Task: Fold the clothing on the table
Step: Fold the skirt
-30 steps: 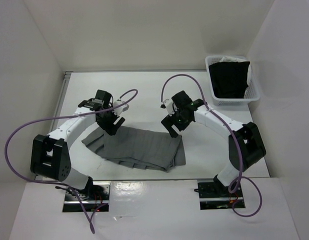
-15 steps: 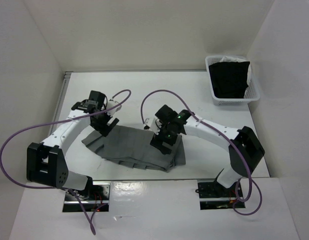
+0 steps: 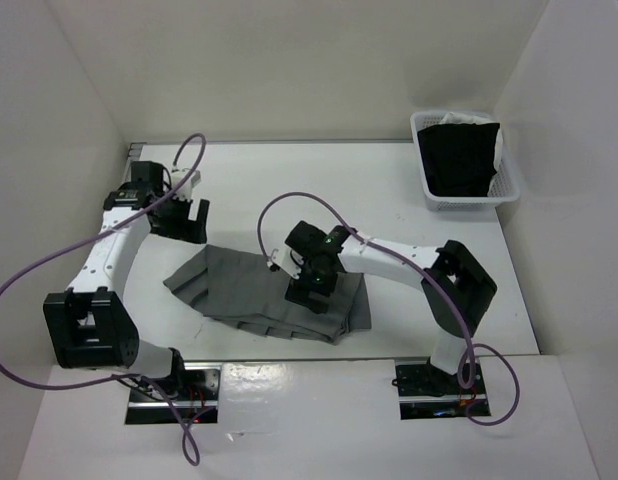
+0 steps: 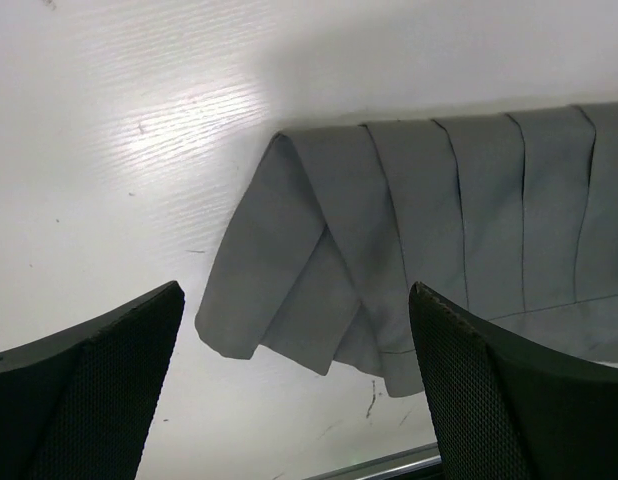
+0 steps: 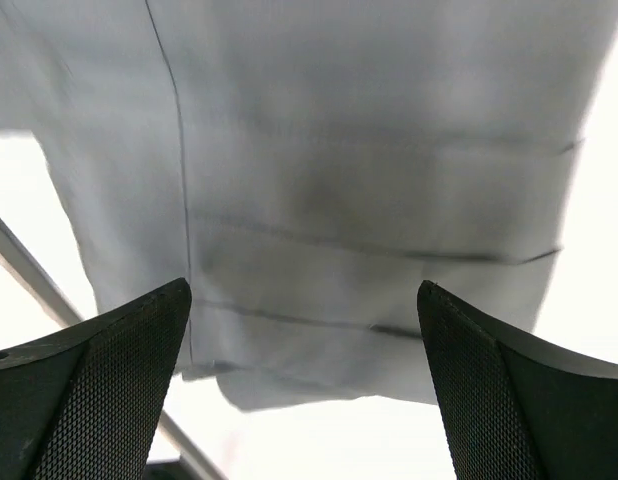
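Note:
The clothing (image 3: 244, 295), a grey pleated skirt, lies folded into a flat band near the front of the white table (image 3: 319, 185). My left gripper (image 3: 185, 218) hangs open above bare table, just beyond the skirt's left end. In the left wrist view the skirt's folded corner (image 4: 389, 230) lies below the left gripper (image 4: 294, 300), with nothing between the fingers. My right gripper (image 3: 307, 287) hovers open over the skirt's right part. In the right wrist view, pleats (image 5: 369, 150) fill the frame below the right gripper (image 5: 304, 290), which holds nothing.
A white slatted basket (image 3: 504, 190) holding a black garment (image 3: 459, 158) stands at the back right corner. White walls close in the table on three sides. The table's metal rim (image 4: 389, 462) runs along the front edge near the skirt.
My left gripper has opened wider and drawn back up and left, off the skirt's edge. My right gripper has swung left and now hangs over the skirt's right part, still open.

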